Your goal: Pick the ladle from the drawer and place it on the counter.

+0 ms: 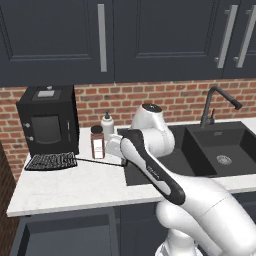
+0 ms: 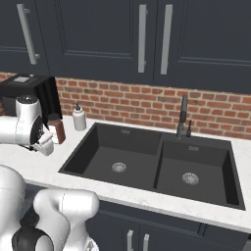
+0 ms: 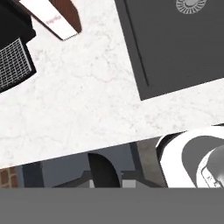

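Observation:
The ladle (image 1: 97, 160) shows as a thin black rod, level just over the white counter (image 1: 75, 187), running from the coffee machine's drip tray to my hand. My gripper (image 1: 121, 160) is shut on its right end, the fingertips mostly hidden behind my forearm. The ladle's bowl cannot be made out. In the hand view the gripper (image 3: 103, 173) points down at the counter (image 3: 87, 96), close above its front edge. The drawer (image 1: 65, 232) stands pulled out below the counter at lower left, its dark inside showing.
A black coffee machine (image 1: 47, 120) with a grated drip tray (image 1: 51, 161) stands at the left. A brown bottle (image 1: 97, 142) and a white soap dispenser (image 1: 107, 125) are just behind my hand. The black double sink (image 1: 215, 150) and faucet (image 1: 212, 107) lie to the right.

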Robot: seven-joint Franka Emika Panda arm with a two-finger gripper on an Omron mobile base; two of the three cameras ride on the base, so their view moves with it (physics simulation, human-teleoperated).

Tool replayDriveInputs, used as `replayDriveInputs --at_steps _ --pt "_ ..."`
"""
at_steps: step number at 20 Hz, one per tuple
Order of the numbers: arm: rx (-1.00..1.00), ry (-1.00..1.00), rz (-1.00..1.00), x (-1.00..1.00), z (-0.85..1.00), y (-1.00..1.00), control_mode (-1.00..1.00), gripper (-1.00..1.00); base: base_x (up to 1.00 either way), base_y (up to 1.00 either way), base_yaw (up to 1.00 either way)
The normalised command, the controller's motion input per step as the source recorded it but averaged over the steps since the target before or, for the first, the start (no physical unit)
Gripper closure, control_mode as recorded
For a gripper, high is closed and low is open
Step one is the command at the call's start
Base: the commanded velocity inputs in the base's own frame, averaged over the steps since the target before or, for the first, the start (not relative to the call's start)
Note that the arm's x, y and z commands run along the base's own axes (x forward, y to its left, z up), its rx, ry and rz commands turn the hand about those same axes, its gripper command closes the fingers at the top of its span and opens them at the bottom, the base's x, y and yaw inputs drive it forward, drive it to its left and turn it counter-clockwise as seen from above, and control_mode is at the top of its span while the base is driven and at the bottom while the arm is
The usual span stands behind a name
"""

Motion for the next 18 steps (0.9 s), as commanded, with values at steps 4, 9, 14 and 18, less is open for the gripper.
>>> replayDriveInputs --at_steps 4,9,14,18 --pt "-0.13 0.07 0.04 0.3 -0.27 -0.03 -1.0 1.0 0.0 0.0 0.0" --pt "-0.02 0.01 0.25 0.04 -0.45 -0.01 -1.0 1.0 0.0 0.0 0.0" --pt "0.0 0.0 0.25 0.04 -0.65 0.0 -1.0 1.0 0.0 0.0 0.0" --pt "0.0 -0.03 0.12 0.27 -0.58 0.04 -1.0 1.0 0.0 0.0 0.0"
